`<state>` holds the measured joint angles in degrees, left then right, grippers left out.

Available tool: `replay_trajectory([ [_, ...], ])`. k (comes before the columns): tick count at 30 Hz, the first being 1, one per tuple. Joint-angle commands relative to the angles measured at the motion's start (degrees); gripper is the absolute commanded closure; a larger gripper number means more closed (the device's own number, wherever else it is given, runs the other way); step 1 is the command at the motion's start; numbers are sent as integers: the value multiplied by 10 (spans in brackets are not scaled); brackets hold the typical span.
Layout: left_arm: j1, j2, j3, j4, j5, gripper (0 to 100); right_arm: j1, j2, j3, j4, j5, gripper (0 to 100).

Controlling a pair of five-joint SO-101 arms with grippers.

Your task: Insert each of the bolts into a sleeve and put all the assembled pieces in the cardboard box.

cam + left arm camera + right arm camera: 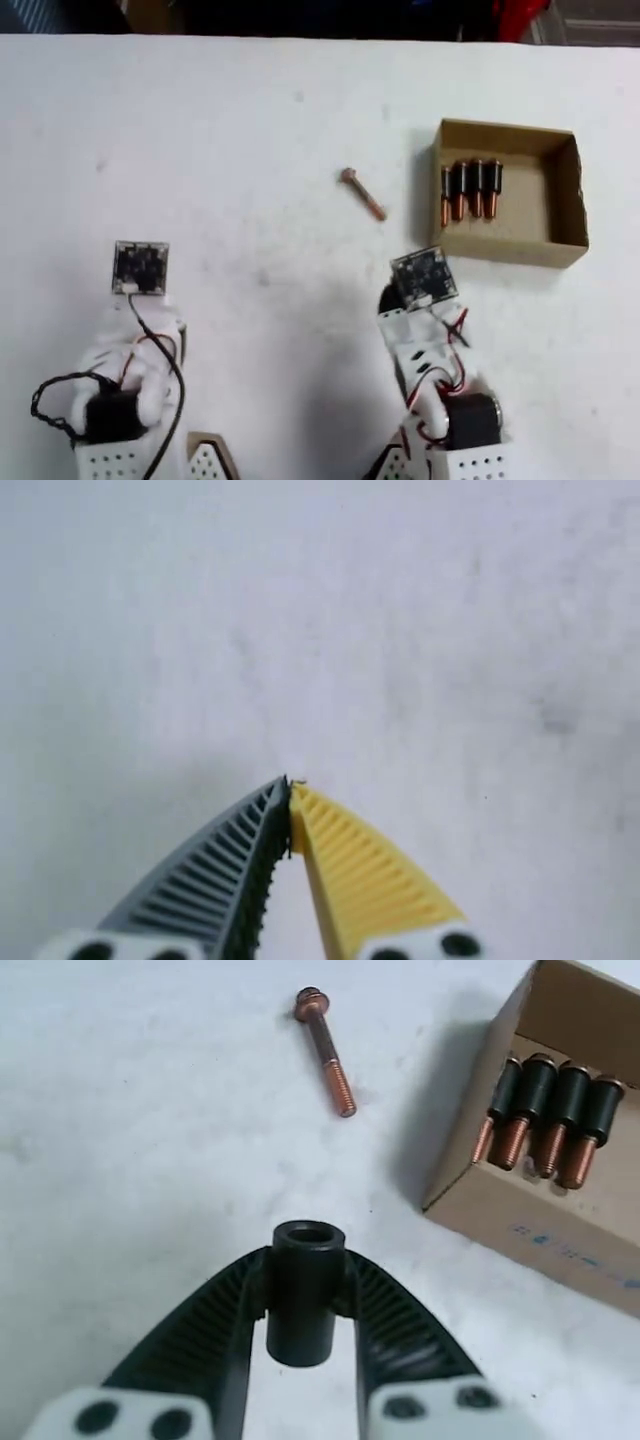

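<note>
White tabletop (250, 120). One loose bolt (325, 1050) lies ahead of the right gripper (307, 1265), offset toward the left arm's side. Its long axis is slanted, head far, threads nearer. Right gripper clamps a black sleeve (305, 1310), bore open toward the wrist camera. Left gripper (290, 785) is pinched closed, empty, much farther from the bolt. Cardboard box (560, 250) sits near the right gripper's other side, with four assembled pieces (470, 190) inside.

high: overhead, whole table (250, 120) | L wrist: close on table | R wrist: close, shares bolt (325, 1050) + box (520, 1210) w/ high
</note>
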<state>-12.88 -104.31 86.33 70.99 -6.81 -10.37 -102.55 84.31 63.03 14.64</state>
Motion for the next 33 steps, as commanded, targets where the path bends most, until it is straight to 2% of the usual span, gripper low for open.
replay_trajectory([
  [1,17,1,-78,27,-3,978,27,-6,-3,-16,3,982],
  [6,34,29,-147,50,-2,978,35,-6,19,-17,4,982],
  [12,35,200,-257,45,-2,978,86,-6,24,-17,4,982],
  [17,96,305,-338,41,-2,977,91,-6,54,-36,4,982],
  [21,162,355,-358,-3,-1,976,92,-6,71,-57,4,982],
  [26,228,429,-360,-81,68,976,92,-6,72,-57,4,982],
  [33,304,546,-360,-195,92,976,111,-6,72,-57,4,982],
])
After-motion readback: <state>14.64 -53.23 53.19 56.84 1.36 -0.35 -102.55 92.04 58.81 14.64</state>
